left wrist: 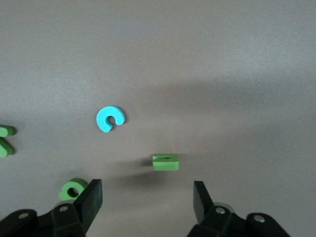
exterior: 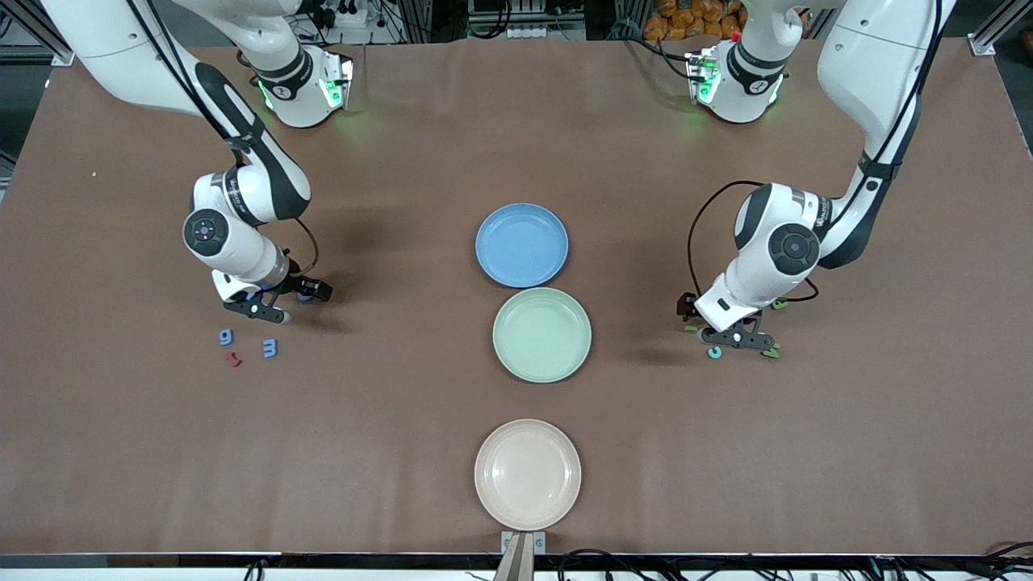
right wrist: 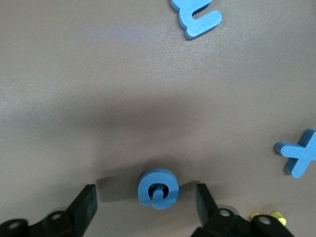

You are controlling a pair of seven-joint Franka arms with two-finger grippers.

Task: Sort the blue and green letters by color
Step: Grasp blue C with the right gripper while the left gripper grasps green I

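Front view: left gripper [exterior: 738, 339] low over table [exterior: 403, 452] near left arm's end, among green letters [exterior: 772, 352]; right gripper [exterior: 278, 300] low near right arm's end.

Left wrist view: fingers [left wrist: 91, 197] spread, green letter [left wrist: 165, 162] lying between, untouched.

Right wrist view: fingers [right wrist: 86, 202] spread around blue letter [right wrist: 158, 188], not pinching.

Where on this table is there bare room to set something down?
Bare cloth lies between the blue plate and either arm's end, and around the beige plate. It is crowded around the right tool and left tool, where small letters lie.
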